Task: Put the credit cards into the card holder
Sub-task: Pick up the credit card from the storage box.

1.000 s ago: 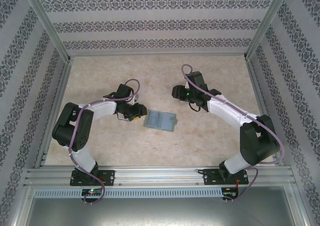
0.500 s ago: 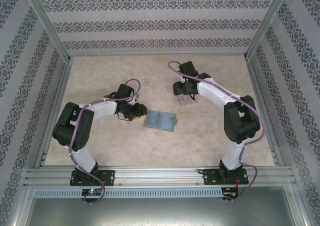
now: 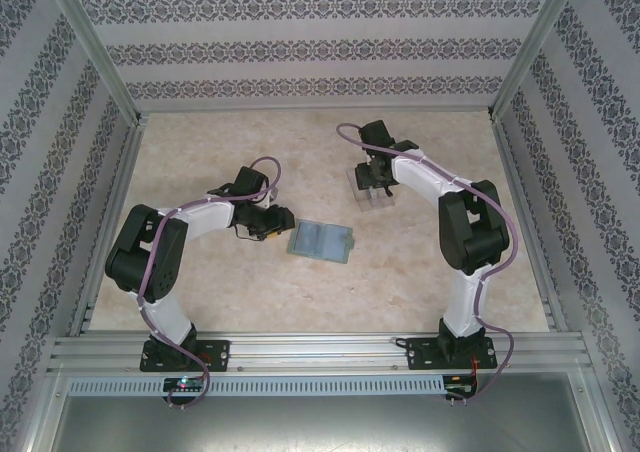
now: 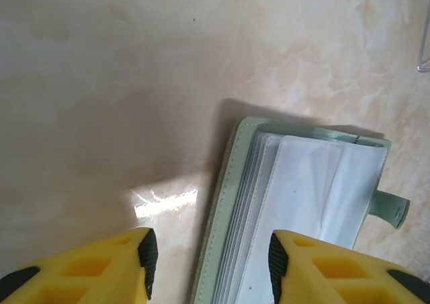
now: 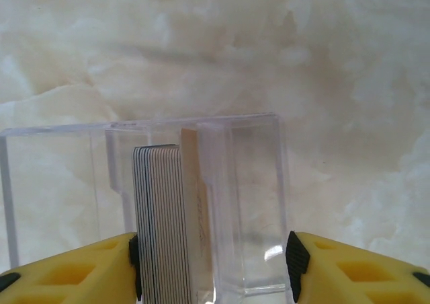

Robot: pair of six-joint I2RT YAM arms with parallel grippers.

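Right gripper (image 5: pixel 213 267), jaws parted, straddles the card stack (image 5: pixel 164 216) standing on edge in the clear box (image 5: pixel 255 183), at 1 o'clock from the card holder (image 3: pixel 321 240). Left gripper (image 4: pixel 209 260) is parted over the holder's 9 o'clock edge. Risk: closing pinches several cards or the box wall, so the box lifts too.

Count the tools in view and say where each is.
2. The left tool hovers over one edge of the open card holder, jaws apart. The right tool straddles the stack of cards standing in the clear box, jaws apart.
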